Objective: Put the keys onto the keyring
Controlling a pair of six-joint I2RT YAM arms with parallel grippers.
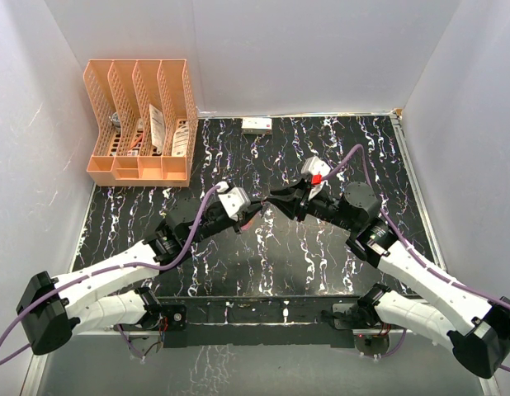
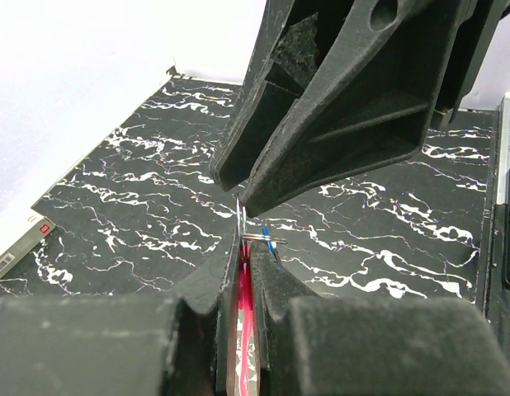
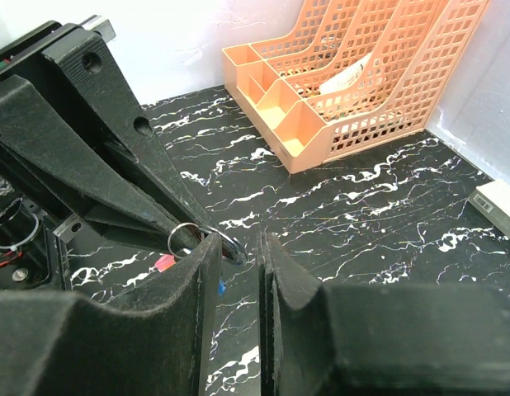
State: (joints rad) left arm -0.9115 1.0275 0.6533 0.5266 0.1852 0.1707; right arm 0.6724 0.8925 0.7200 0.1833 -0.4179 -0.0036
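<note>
My left gripper (image 1: 252,213) (image 2: 248,247) is shut on the red strap (image 2: 245,330), which stands edge-on between its jaws. The thin metal keyring (image 2: 259,238) sticks out just past the fingertips. The blue key (image 2: 271,241) hangs at the ring. My right gripper (image 1: 276,199) (image 3: 238,247) meets the left one tip to tip above the table's middle. Its jaws stand a narrow gap apart with nothing between them. The ring (image 3: 214,241) lies against its left fingertip. A bit of blue (image 3: 220,288) and of red (image 3: 165,262) show below. I cannot make out the silvery-white key.
An orange file rack (image 1: 139,124) (image 3: 362,74) stands at the back left. A small white box (image 1: 257,124) (image 3: 498,206) lies by the back wall. White walls close in the black marbled table (image 1: 337,264) on three sides.
</note>
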